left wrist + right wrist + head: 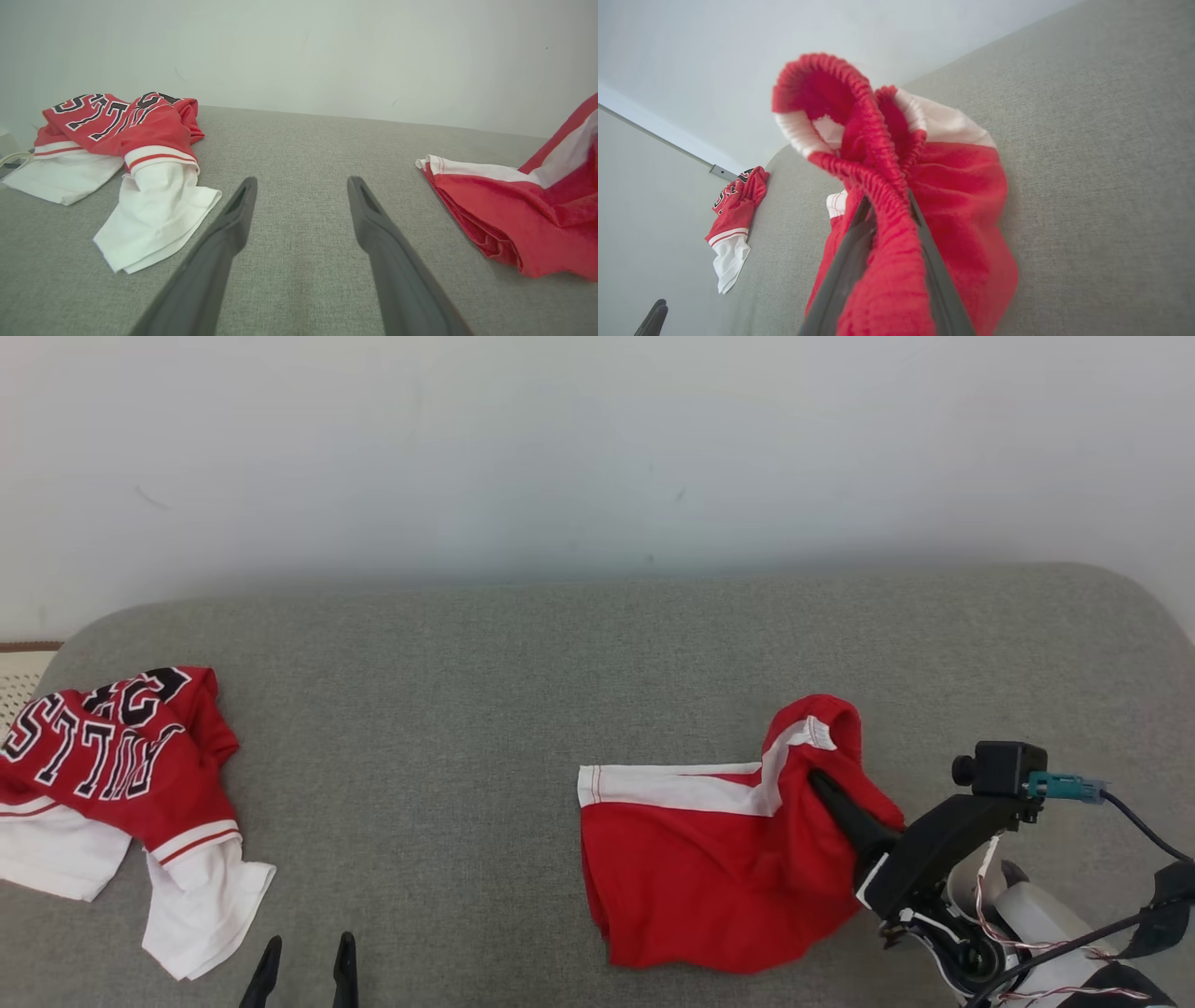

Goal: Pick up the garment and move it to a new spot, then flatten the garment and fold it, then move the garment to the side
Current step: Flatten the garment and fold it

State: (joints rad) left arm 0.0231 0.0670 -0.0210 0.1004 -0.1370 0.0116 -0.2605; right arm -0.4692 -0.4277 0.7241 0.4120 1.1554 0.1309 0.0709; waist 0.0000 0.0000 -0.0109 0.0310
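Home-like room, grey upholstered surface [523, 644]

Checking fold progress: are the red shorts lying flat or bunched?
Bunched. The right gripper is shut on the waistband of the red shorts, holding that end raised; the rest lies rumpled on the grey surface.

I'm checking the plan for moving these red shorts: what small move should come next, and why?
Probably open the right tool to let go. It is shut on the waistband of the red shorts, yet most of the cloth lies bunched on the grey surface, so carrying it now would likely drag it. The left tool is open.
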